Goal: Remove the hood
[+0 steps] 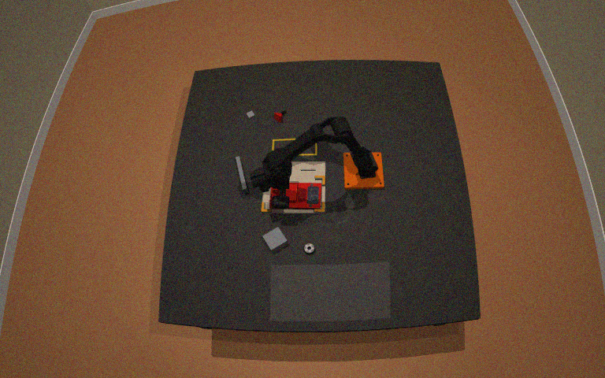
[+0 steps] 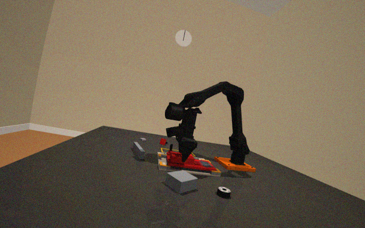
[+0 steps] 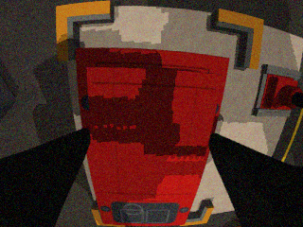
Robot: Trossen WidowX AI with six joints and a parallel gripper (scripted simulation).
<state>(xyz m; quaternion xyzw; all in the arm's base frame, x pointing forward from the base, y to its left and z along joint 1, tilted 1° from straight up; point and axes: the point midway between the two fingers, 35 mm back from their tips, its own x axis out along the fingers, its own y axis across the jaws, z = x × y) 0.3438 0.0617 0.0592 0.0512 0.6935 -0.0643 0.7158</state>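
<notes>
The toy car's red body and hood [image 1: 295,194] [image 2: 175,159] [image 3: 128,165] lie on a white base [image 1: 307,165] [image 3: 241,95] with orange corner brackets. The exact seams of the hood are hard to tell. My gripper [image 1: 280,191] [image 3: 150,136] is open and points down, low over the car. In the wrist view one finger is on each side of the red part, with the part between them; contact is not clear. In the top and exterior views the arm hides part of the car. A yellow outline [image 1: 283,139] [image 2: 167,148] [image 3: 292,137] marks an area beside the base, partly hidden by the arm.
A grey block [image 1: 274,238] [image 2: 181,181] and a round black-and-white part [image 1: 309,248] [image 2: 224,192] stand in front. A grey bar [image 1: 240,172] [image 2: 139,150] is left of the car. A small red piece [image 1: 278,116] [image 2: 162,141] and a pale chip [image 1: 250,113] lie at the back.
</notes>
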